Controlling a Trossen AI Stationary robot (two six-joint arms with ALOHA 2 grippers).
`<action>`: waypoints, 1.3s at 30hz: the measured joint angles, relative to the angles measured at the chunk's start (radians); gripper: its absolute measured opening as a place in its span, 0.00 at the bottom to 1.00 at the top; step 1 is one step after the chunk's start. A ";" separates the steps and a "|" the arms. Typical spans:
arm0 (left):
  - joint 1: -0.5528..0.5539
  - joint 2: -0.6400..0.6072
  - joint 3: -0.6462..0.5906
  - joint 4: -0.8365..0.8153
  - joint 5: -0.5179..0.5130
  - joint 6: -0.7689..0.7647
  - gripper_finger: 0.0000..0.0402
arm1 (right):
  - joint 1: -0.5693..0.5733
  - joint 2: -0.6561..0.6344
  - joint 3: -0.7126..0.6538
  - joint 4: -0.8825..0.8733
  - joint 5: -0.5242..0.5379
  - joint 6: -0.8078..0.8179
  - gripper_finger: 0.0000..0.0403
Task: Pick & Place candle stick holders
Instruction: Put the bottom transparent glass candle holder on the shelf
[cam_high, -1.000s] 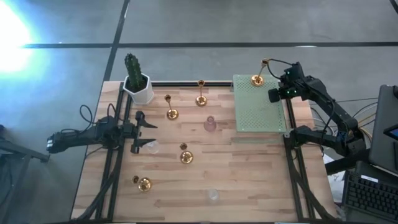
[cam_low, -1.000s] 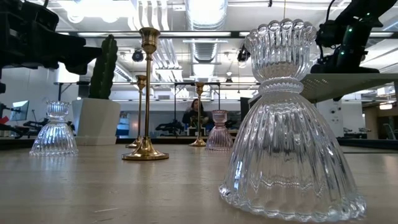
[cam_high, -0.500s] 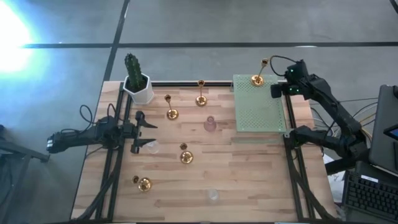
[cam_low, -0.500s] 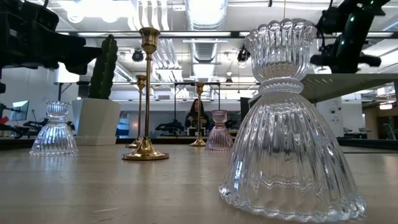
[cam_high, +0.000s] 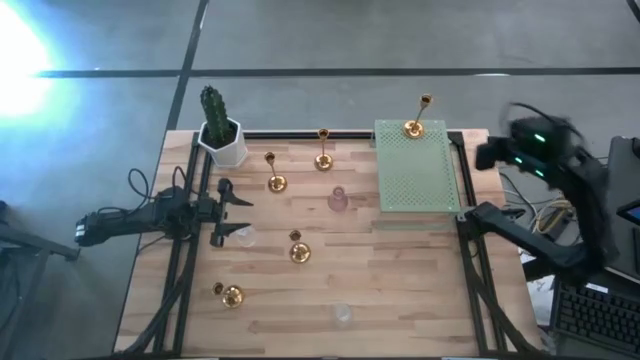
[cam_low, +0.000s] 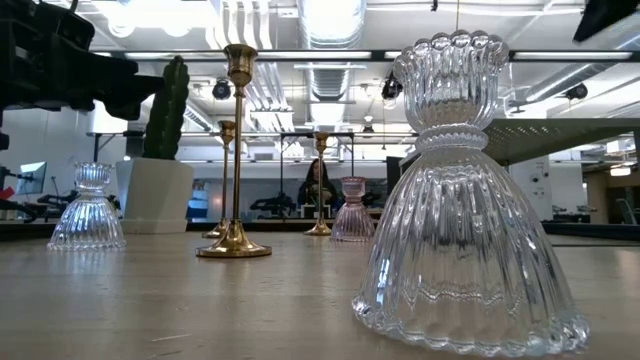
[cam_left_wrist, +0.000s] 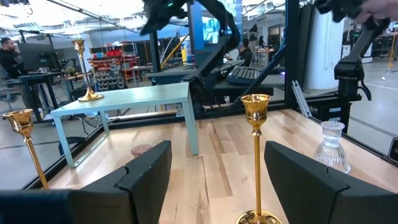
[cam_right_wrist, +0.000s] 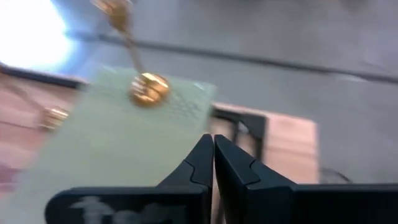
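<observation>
I find no writing I can read anywhere: no label, brand, number or sign stands on anything around my pincers or in the room beyond them.
</observation>
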 joint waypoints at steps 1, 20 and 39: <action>0.000 0.000 0.000 0.000 0.000 0.000 0.65 | 0.004 -0.029 0.013 0.000 -0.030 0.005 0.02; 0.000 0.000 0.000 0.000 0.000 0.000 0.65 | -0.144 -0.224 -0.094 0.396 -0.991 -0.102 0.02; 0.000 0.000 0.000 0.000 0.000 0.000 0.65 | -0.129 -0.070 -0.071 0.365 -0.937 -0.251 0.02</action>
